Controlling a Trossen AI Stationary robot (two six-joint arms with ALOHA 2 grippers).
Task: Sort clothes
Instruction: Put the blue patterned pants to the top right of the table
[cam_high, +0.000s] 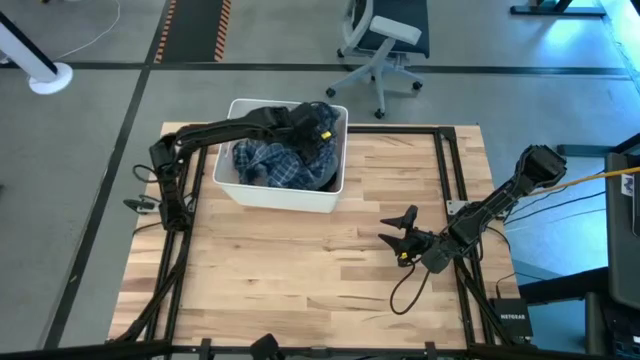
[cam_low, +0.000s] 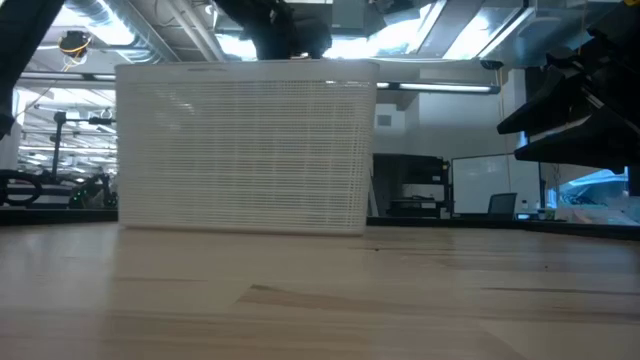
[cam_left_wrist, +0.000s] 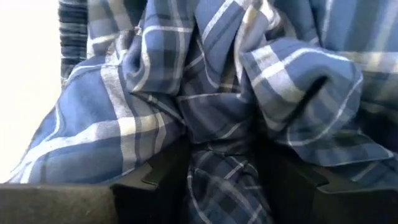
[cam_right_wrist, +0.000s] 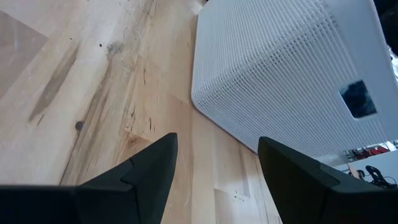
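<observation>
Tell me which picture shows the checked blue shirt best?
The left wrist view: the plaid shirt fills it, folds bunched between the left gripper's open fingers. The high view shows it small inside the white bin. The low and right wrist views show only the bin's wall, no shirt.

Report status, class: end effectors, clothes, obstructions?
Left end effector open astride blue-white plaid fabric shirt in white rectangular plastic bin. Right end effector open, empty, above table. No obstructions.
</observation>
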